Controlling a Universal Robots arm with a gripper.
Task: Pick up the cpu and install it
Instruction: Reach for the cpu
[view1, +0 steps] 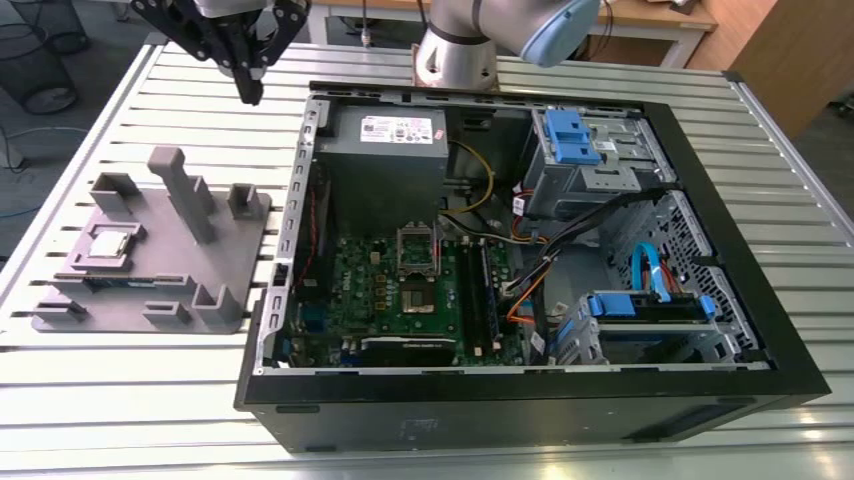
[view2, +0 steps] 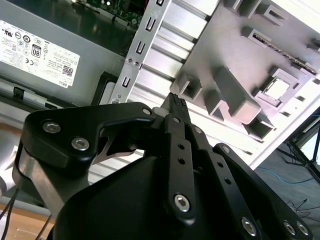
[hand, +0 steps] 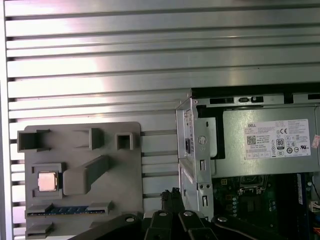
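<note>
One gripper (view1: 250, 92) hung in the air over the slatted metal table (view1: 134, 400), towards the exterior view's left of the open computer case (view1: 534, 395). Its two fingers were pressed together at the tips with nothing between them, as seen in the second wrist view (view2: 175, 100) and in the first wrist view (hand: 170, 194).

One cpu (view1: 114, 243) lay flat, silvery side up, in a square pocket of the single gray fixture (view1: 227, 300). This fixture sat on the table just beside the case, on the exterior view's left. The cpu was well apart from the gripper and showed in both wrist views (view2: 276, 89) (hand: 46, 181). One tall post (view1: 183, 195) rose from the fixture near the cpu's pocket. One memory stick (hand: 67, 210) lay in a slot of the fixture, close to the cpu.

Inside the case there was one green motherboard (view1: 360, 300) carrying one dark socket (view1: 418, 270). One gray power supply (view1: 387, 135) lay next to it. Two blue drive brackets (view1: 567, 135) (view1: 641, 305) sat on the exterior view's right side of the case. The arm's base (view1: 461, 55) stood on the table behind the case.
</note>
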